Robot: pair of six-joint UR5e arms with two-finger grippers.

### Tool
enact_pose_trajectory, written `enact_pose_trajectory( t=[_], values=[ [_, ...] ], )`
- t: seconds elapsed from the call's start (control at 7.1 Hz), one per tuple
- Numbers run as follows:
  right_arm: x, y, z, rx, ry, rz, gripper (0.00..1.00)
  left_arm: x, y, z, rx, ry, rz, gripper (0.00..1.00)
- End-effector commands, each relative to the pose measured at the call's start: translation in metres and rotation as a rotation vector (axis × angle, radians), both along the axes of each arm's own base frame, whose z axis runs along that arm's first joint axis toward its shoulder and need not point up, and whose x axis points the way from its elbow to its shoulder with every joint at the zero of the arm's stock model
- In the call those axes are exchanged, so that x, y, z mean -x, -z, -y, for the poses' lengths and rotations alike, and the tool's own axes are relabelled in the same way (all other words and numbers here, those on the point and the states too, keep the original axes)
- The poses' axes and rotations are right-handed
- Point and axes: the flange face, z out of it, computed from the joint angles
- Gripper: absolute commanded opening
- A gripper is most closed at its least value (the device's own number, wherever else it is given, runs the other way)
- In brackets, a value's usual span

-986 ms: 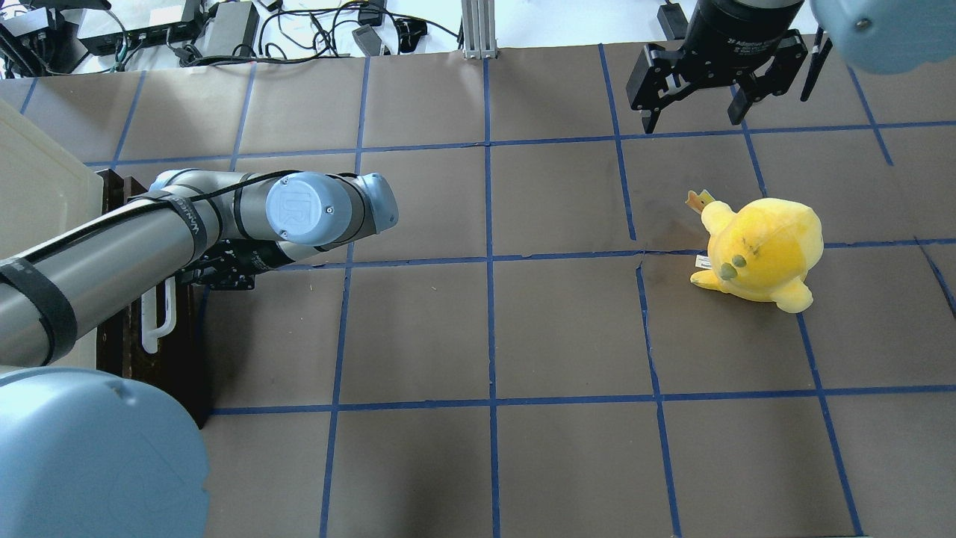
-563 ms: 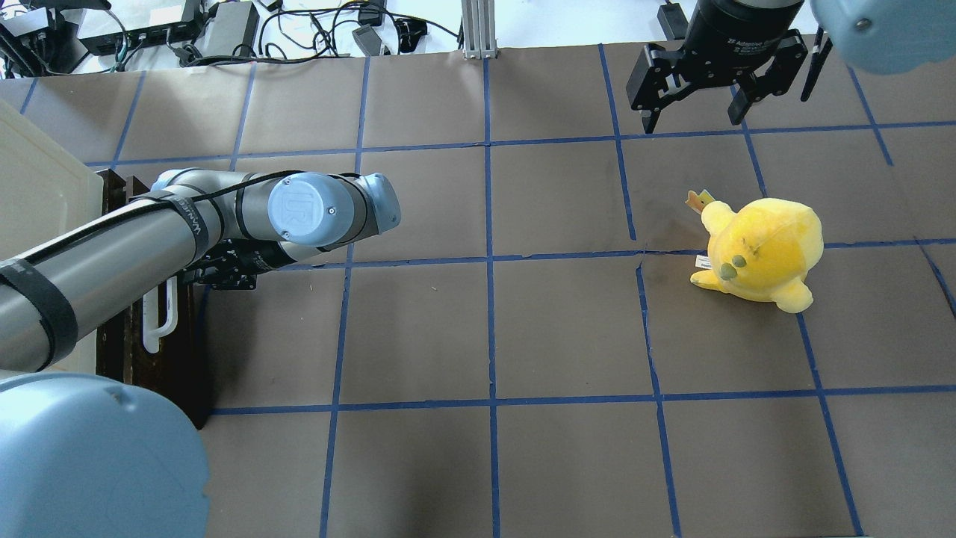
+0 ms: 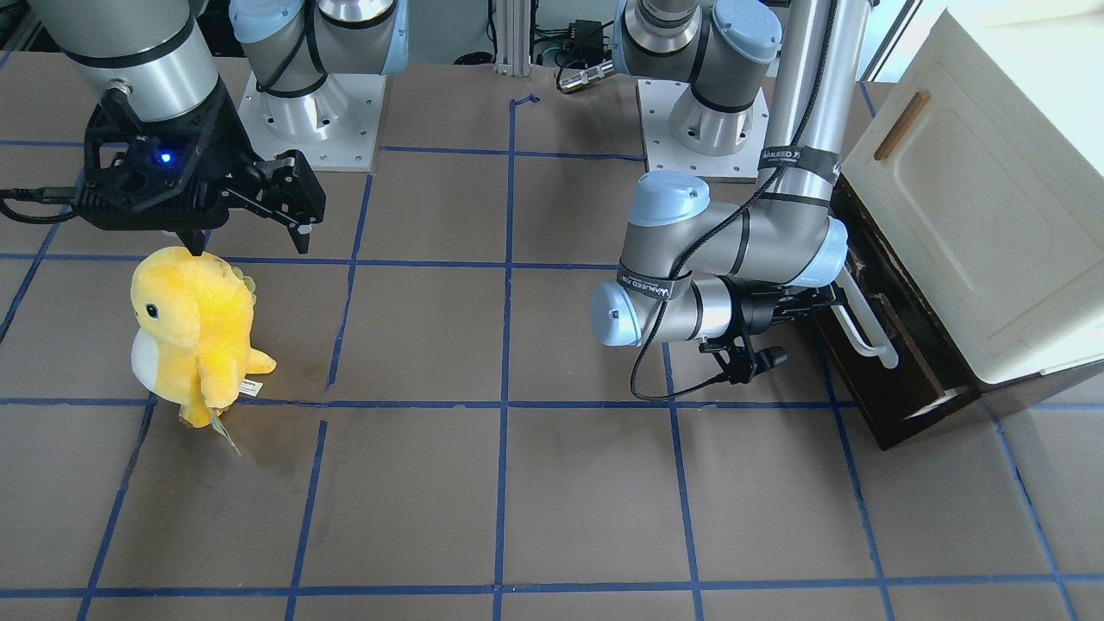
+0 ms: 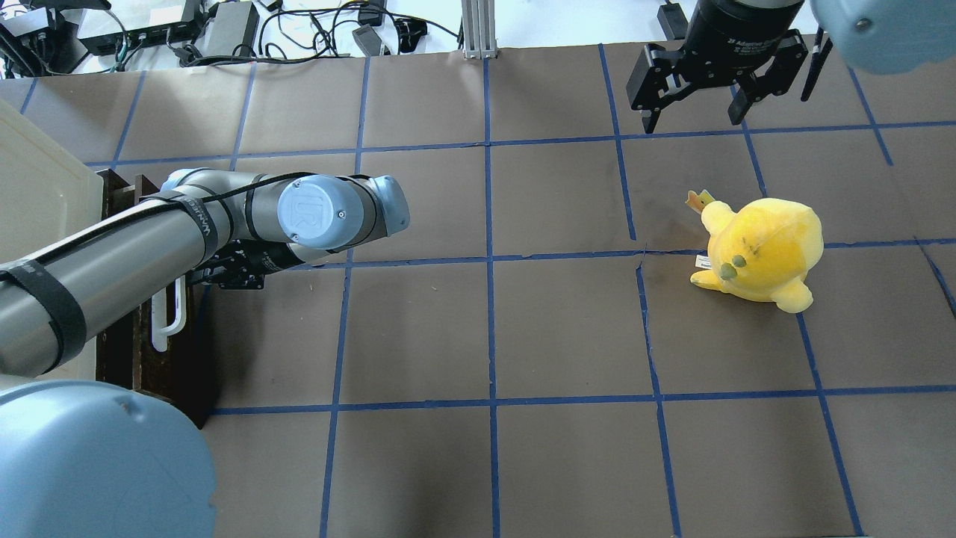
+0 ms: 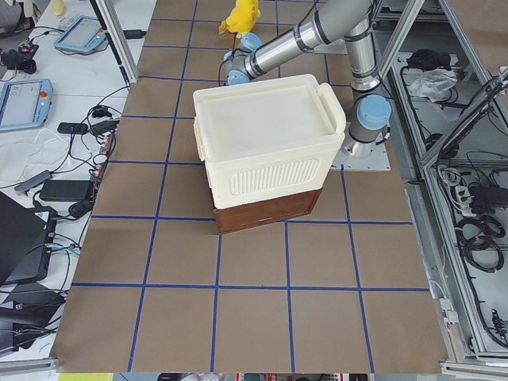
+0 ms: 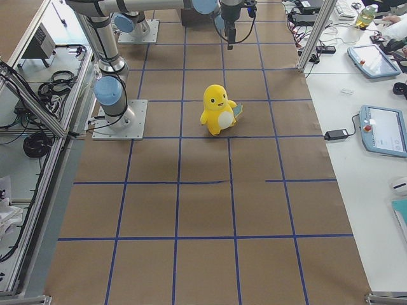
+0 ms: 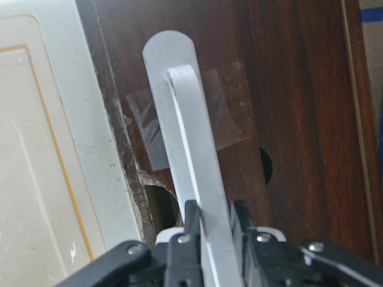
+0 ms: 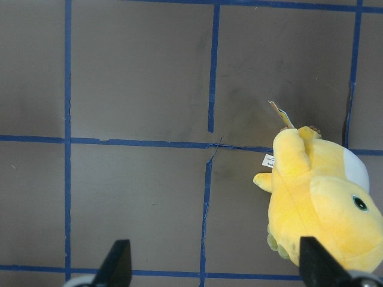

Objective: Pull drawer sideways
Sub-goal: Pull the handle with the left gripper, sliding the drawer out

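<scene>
Left gripper (image 7: 214, 226) clamped (right gripper (image 4: 692, 119) spread).

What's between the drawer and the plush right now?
Only the left arm's wrist, reaching to the drawer; past it, bare table up to the plush, as the overhead view shows.

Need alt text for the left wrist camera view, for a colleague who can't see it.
The left claw is shut on the white bar handle of the dark brown wooden drawer. A cream-white cabinet panel fills the view's left side.
</scene>
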Motion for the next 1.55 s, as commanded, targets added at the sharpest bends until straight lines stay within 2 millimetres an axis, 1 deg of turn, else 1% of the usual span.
enact_pose_trajectory(
  t=[0.0, 0.42, 0.56, 1.13, 1.41],
  values=[
    [0.000, 0.000, 0.000, 0.000, 0.000, 0.001, 1.00, 0.005, -0.002, -0.001, 0.001, 0.013, -0.001, 0.17],
    [0.000, 0.000, 0.000, 0.000, 0.000, 0.001, 1.00, 0.008, -0.003, -0.002, -0.001, 0.016, -0.002, 0.16],
    [0.000, 0.000, 0.000, 0.000, 0.000, 0.001, 1.00, 0.016, -0.001, -0.004, -0.001, 0.032, -0.002, 0.16],
    [0.000, 0.000, 0.000, 0.000, -0.002, -0.001, 1.00, 0.020, -0.001, -0.006, -0.004, 0.035, -0.005, 0.16],
    [0.000, 0.000, 0.000, 0.000, 0.000, 0.001, 1.00, 0.028, -0.004, -0.006, -0.003, 0.047, -0.012, 0.16]
  ],
)
